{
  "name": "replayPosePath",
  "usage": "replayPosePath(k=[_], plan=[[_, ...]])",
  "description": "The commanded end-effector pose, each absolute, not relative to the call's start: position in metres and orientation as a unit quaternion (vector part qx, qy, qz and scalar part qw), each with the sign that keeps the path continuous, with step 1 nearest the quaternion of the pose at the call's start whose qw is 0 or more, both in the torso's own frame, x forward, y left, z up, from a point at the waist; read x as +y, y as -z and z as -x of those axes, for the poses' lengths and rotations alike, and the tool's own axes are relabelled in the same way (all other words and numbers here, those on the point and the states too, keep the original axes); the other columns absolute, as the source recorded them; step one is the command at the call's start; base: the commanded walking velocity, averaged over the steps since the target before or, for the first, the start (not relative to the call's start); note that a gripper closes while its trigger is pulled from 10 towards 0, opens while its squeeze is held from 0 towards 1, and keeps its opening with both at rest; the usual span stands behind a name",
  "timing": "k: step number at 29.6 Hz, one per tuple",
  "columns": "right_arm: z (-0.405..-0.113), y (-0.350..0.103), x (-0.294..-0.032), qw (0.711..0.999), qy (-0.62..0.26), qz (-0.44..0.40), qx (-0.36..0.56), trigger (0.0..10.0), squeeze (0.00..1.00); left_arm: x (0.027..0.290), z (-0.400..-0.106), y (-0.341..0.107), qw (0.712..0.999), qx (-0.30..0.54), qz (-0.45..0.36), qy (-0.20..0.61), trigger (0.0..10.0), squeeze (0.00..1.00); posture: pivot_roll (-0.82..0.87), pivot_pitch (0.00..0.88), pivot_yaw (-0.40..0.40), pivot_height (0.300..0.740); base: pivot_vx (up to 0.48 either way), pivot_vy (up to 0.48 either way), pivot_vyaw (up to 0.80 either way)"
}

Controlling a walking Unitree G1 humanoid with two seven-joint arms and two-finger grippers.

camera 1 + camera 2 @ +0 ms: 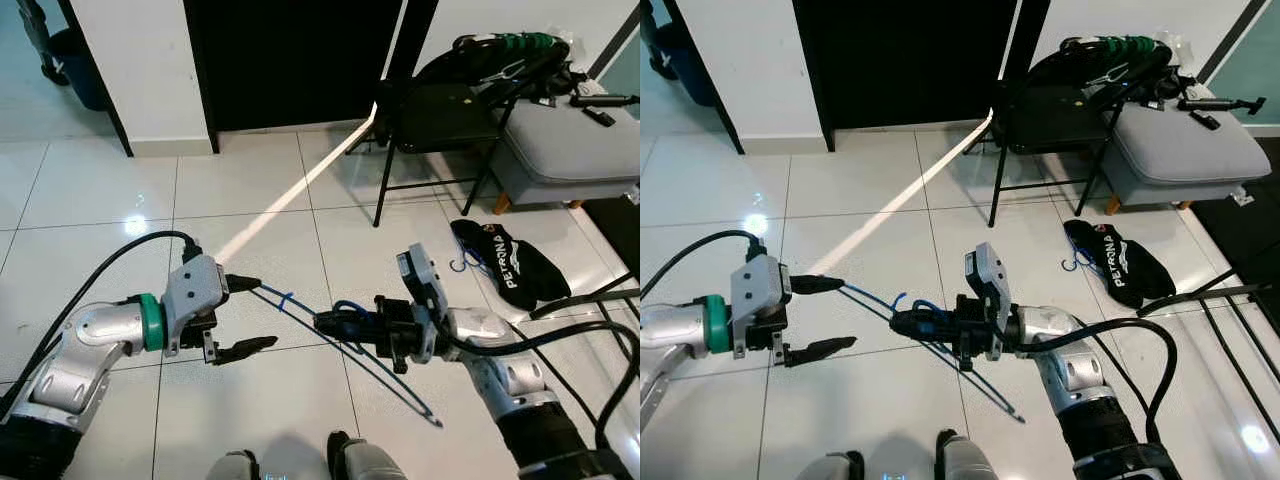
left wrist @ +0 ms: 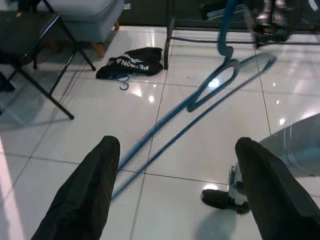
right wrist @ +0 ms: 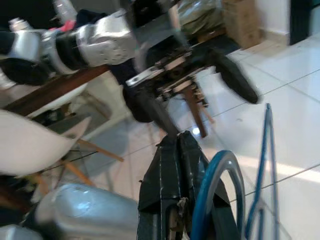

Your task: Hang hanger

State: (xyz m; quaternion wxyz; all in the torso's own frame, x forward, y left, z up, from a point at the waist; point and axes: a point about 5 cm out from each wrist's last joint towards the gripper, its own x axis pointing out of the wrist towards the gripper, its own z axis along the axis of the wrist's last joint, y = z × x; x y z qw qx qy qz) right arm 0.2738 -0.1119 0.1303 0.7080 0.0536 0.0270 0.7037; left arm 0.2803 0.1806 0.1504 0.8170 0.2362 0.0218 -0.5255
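A blue wire hanger point(image 1: 385, 375) is held over the tiled floor in front of me. My right gripper point(image 1: 328, 322) is shut on it near the hook point(image 3: 216, 185), fingers point(image 3: 175, 160) pressed together. One long end of the hanger point(image 2: 200, 100) reaches toward my left gripper point(image 1: 248, 315). That gripper is open, and the wire ends behind the tip of one of its two black fingers point(image 2: 92, 190), without being clasped.
A black folding chair point(image 1: 440, 115) piled with things stands ahead on the right, beside a grey padded bench point(image 1: 570, 145). A black garment point(image 1: 512, 262) lies on the floor with another blue hook by it. Dark rack rails point(image 1: 600, 300) run along the far right.
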Motion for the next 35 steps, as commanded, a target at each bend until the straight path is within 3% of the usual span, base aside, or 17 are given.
replayPosePath(k=[1, 14, 22, 30, 35], plan=[[-0.266, -0.129, -0.11, 0.688, -0.723, -0.056, 0.037, 10.0, 0.0, 0.177, -0.282, -0.145, 0.807, 0.021, -0.248, 0.535, 10.0, 0.0, 0.01, 0.111, -0.04, 0.74, 0.0, 0.0, 0.0], [-0.26, -0.136, -0.107, 0.671, -0.738, -0.053, 0.043, 10.0, 0.0, 0.156, -0.294, -0.145, 0.78, 0.011, -0.254, 0.572, 10.0, 0.0, 0.01, 0.107, -0.037, 0.74, 0.0, 0.0, 0.0], [-0.256, -0.139, -0.104, 0.666, -0.743, -0.053, 0.042, 10.0, 0.0, 0.147, -0.292, -0.147, 0.776, 0.015, -0.211, 0.594, 10.0, 0.0, 0.0, 0.109, -0.039, 0.74, 0.0, 0.0, 0.0], [-0.253, -0.145, -0.1, 0.65, -0.757, -0.049, 0.043, 10.0, 0.0, 0.138, -0.305, -0.139, 0.782, 0.0, -0.226, 0.58, 10.0, 0.0, 0.0, 0.109, -0.045, 0.74, 0.0, 0.0, 0.0], [-0.251, -0.15, -0.098, 0.642, -0.764, -0.047, 0.039, 10.0, 0.0, 0.132, -0.309, -0.129, 0.772, 0.014, -0.238, 0.589, 10.0, 0.0, 0.0, 0.11, -0.048, 0.74, 0.0, 0.0, 0.0]])
